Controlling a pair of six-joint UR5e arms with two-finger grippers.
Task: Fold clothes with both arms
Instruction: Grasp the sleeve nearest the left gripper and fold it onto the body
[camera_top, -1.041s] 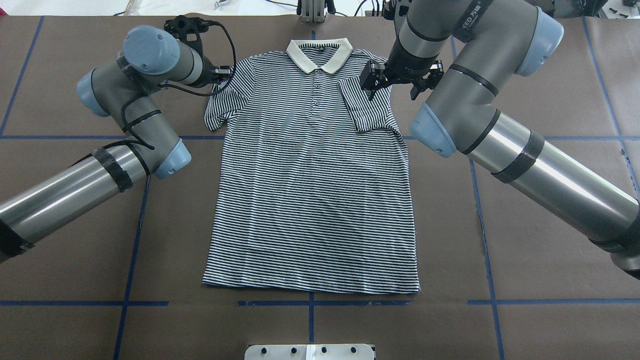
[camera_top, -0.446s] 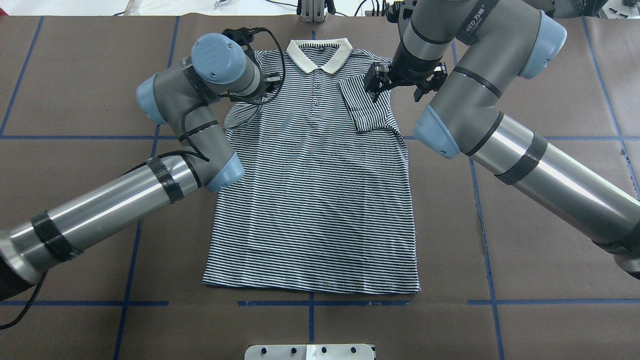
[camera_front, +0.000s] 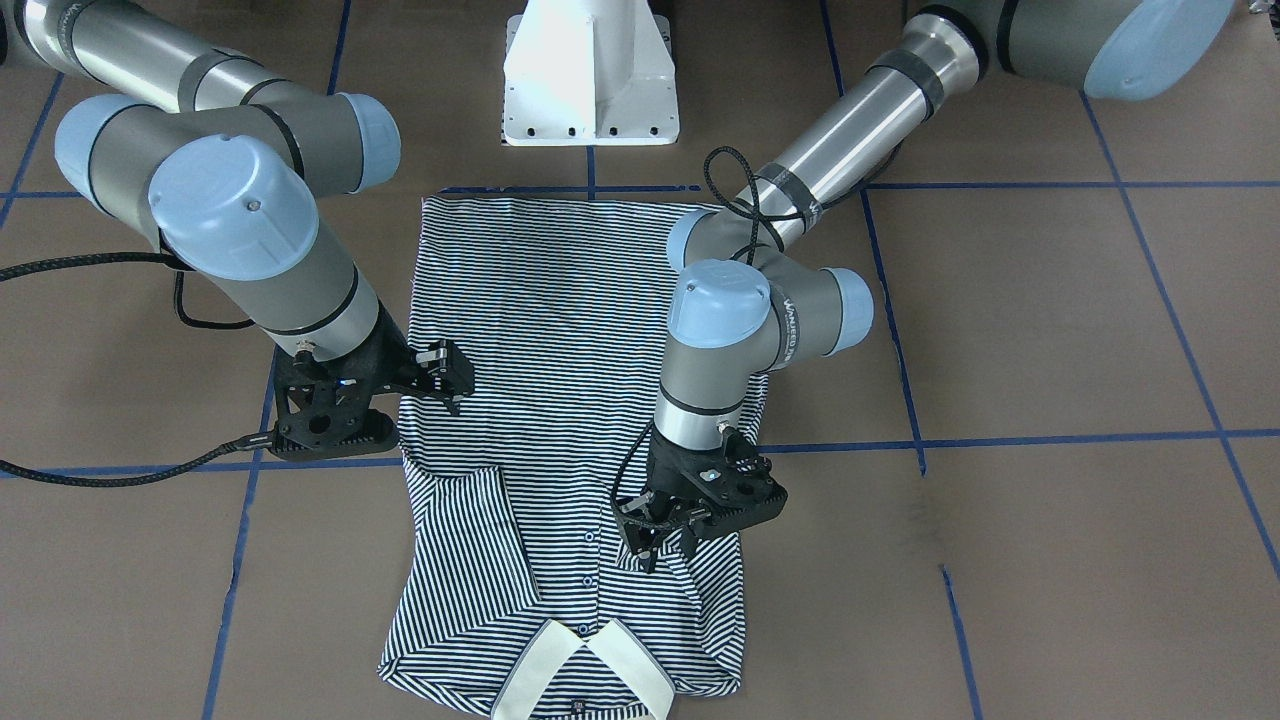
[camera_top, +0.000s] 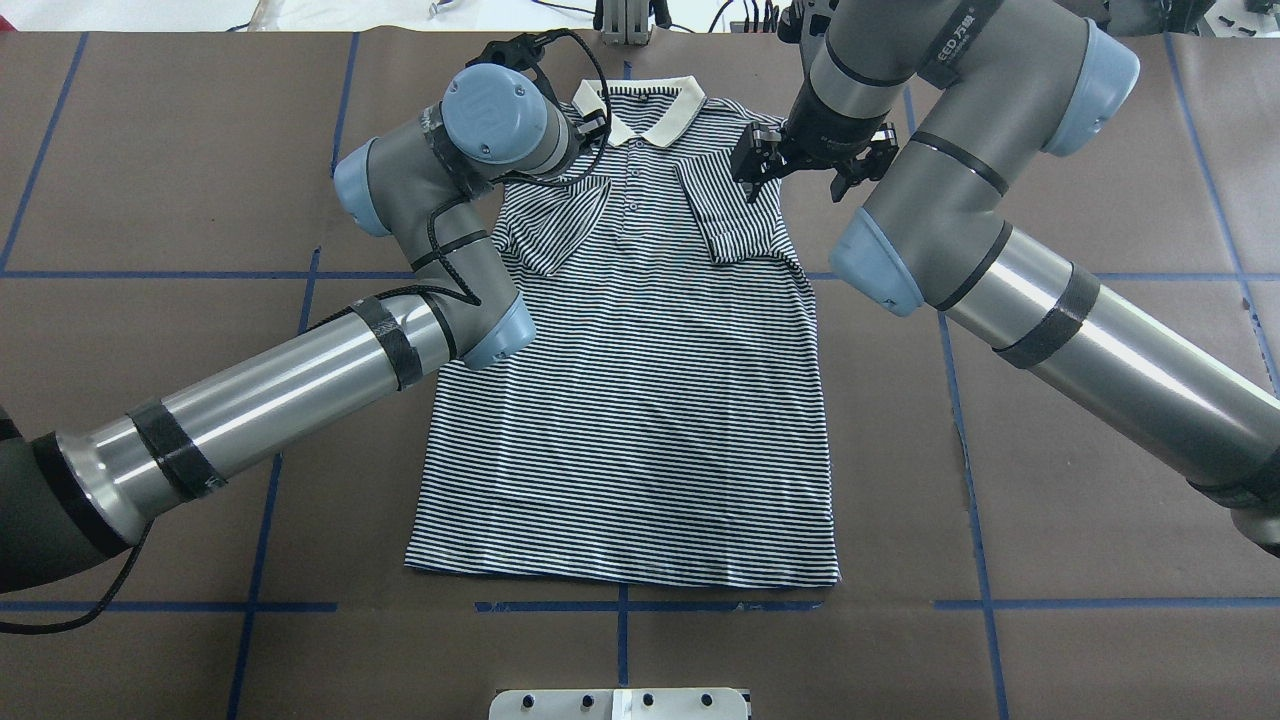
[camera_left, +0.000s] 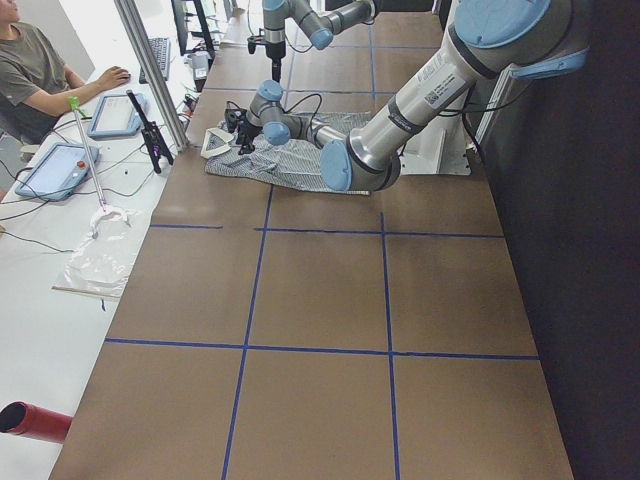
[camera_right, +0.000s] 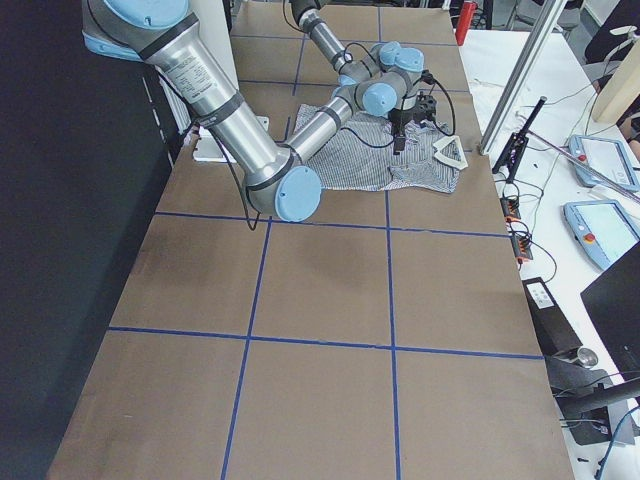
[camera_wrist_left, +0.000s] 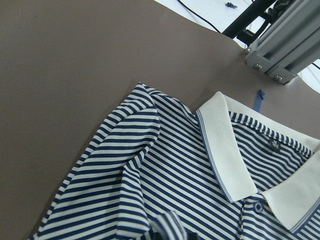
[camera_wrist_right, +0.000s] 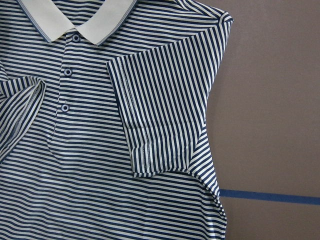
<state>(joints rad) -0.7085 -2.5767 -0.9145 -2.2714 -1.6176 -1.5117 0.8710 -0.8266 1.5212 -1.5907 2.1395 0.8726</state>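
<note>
Carried inward since the earlier frame, the left gripper (camera_front: 652, 548) is now seen beside the cream collar, its black fingers opening to release the sleeve (camera_top: 545, 230) of the short-sleeved navy-and-white striped polo shirt (camera_top: 630, 420). The shirt is spread on the brown paper-covered table (camera_top: 1050, 420), reaching from one gripper to the other. The right gripper (camera_front: 450, 378) is held parted and empty over the shirt's shoulder edge, with the folded sleeve (camera_top: 730, 215) just beside it.

In the overhead view the left claw (camera_front: 668, 553) is hidden beneath its own wrist, together with one shoulder of the polo shirt (camera_top: 630, 400). The collar (camera_front: 542, 668) is cut off by the front-facing view's lower edge. In both side views the right claw (camera_top: 755, 178) is too small to be judged.
</note>
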